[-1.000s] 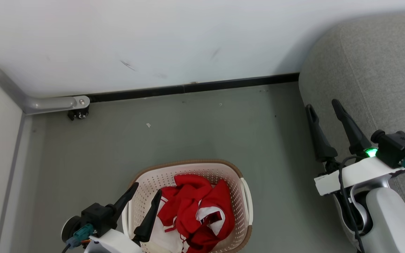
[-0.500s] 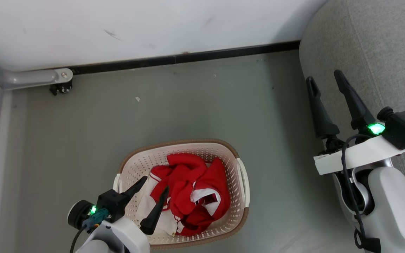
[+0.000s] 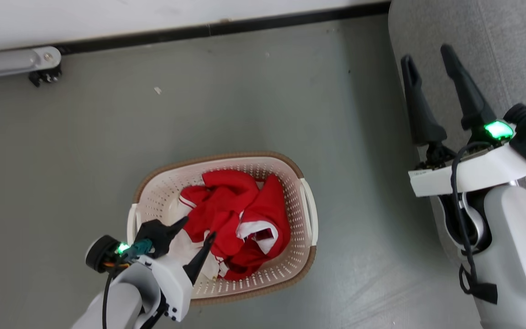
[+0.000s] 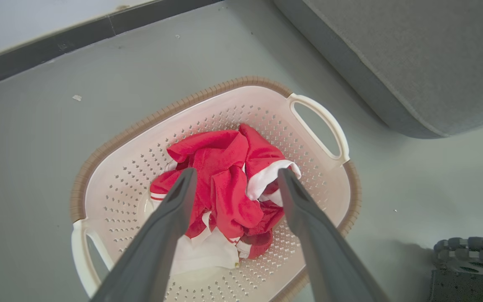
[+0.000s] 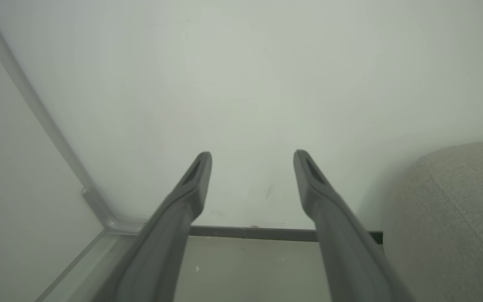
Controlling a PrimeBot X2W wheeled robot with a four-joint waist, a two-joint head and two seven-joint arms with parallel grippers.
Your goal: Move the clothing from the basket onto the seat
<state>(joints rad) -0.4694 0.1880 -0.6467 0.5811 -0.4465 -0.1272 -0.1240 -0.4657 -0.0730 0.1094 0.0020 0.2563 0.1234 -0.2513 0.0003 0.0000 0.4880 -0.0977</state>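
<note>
The cream basket (image 3: 306,214) (image 4: 120,167) with a brown rim stands on the grey floor. Inside it lies the clothing (image 3: 233,214) (image 4: 220,184), a crumpled red heap with white trim. My left gripper (image 3: 197,227) (image 4: 236,176) hangs open just above the heap's near-left part, with nothing between its fingers. The grey seat (image 3: 500,41) (image 4: 413,54) (image 5: 455,218) runs along the right side. My right gripper (image 3: 427,52) (image 5: 252,161) is held open and empty in the air at the seat's left edge, pointing toward the wall.
A white wall with a black baseboard (image 3: 217,29) closes off the far side. A grey metal bracket with a small caster (image 3: 39,64) sits at the far left corner. My base's dark tread (image 4: 470,262) is near the basket. Bare floor separates basket and seat.
The head camera has tilted down, so the whole scene has slid up the picture. My left gripper has lowered toward the clothing in the basket. Both grippers stay open.
</note>
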